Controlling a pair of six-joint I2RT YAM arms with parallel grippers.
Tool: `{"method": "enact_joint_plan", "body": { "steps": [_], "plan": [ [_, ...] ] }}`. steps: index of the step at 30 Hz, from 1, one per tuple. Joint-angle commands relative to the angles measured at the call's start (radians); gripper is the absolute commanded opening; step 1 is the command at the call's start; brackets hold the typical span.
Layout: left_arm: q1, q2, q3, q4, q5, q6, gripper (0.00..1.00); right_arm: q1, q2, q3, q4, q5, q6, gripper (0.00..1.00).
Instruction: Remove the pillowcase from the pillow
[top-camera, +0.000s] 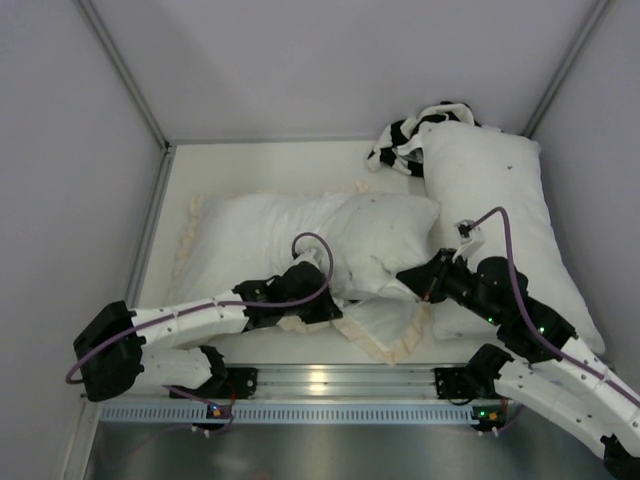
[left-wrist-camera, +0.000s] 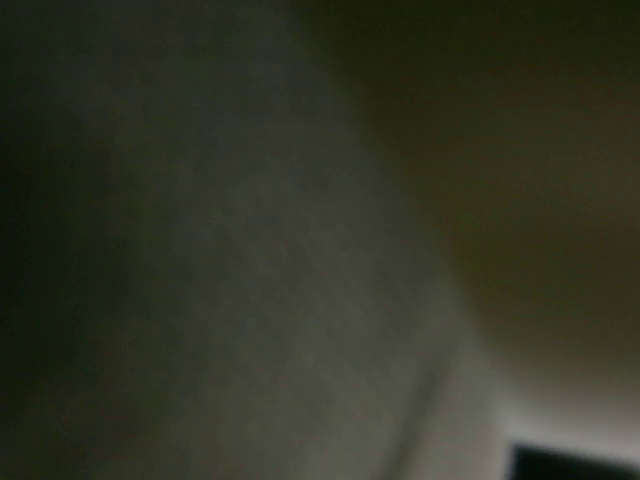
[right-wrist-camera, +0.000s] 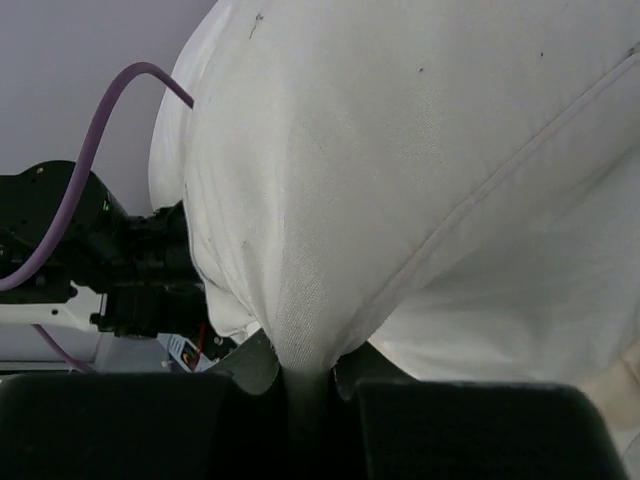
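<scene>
The pillowcase lies cream-white side up across the left and middle of the table, its frill along the left edge and by the front edge. The plump speckled pillow sticks out of its right end. My right gripper is shut on a pinched fold of the pillow; in the right wrist view the gripper has white speckled fabric squeezed between its jaws. My left gripper is pushed in under the fabric at the pillow's near edge, fingers hidden. The left wrist view shows only dark, blurred cloth.
A longer plain white pillow lies along the right side, next to my right arm. A small black-and-white patterned cloth sits at the back by the wall. White walls enclose the table on three sides. My left arm shows in the right wrist view.
</scene>
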Motion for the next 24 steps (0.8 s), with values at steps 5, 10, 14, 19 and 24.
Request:
{"method": "enact_joint_plan", "body": {
  "steps": [5, 10, 14, 19, 24],
  "plan": [
    [0.143, -0.071, -0.16, 0.081, -0.079, -0.06, 0.0, -0.002, -0.135, 0.179, -0.044, 0.031, -0.038, 0.0],
    [0.269, -0.131, -0.167, -0.005, -0.095, -0.01, 0.0, -0.004, -0.194, 0.291, -0.049, -0.043, -0.114, 0.0],
    [0.385, -0.14, -0.168, -0.034, -0.043, 0.05, 0.0, -0.002, -0.259, 0.38, -0.061, -0.011, -0.186, 0.0],
    [0.526, -0.101, -0.157, -0.019, 0.06, 0.104, 0.0, -0.004, -0.281, 0.456, -0.152, 0.083, -0.222, 0.0],
    [0.611, -0.035, -0.07, -0.031, 0.096, 0.167, 0.0, -0.002, -0.29, 0.445, -0.164, 0.091, -0.222, 0.0]
  ]
}}
